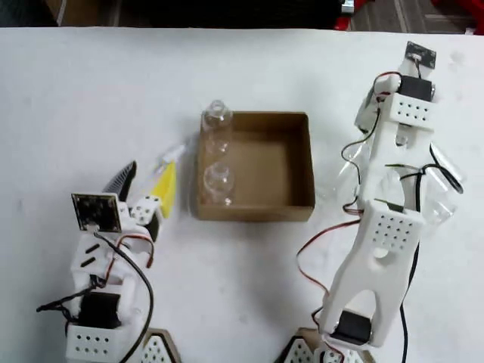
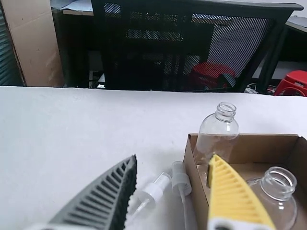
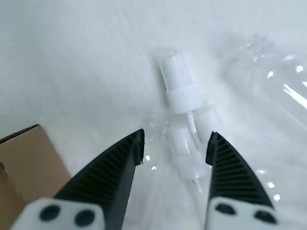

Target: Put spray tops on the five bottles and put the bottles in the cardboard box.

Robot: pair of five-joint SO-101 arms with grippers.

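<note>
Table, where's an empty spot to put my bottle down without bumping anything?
The table is bare left of the cardboard box, beyond the left gripper, and in front of the box between the arms. The box's right half is free. Crowded: spray tops by its left wall, loose bottles around the right arm.

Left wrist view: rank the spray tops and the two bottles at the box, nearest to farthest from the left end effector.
1. Spray tops: on the table, between the fingers of the open left end effector.
2. Open bottle: in the cardboard box, beside the yellow finger.
3. Second bottle: at the box's far corner.
</note>
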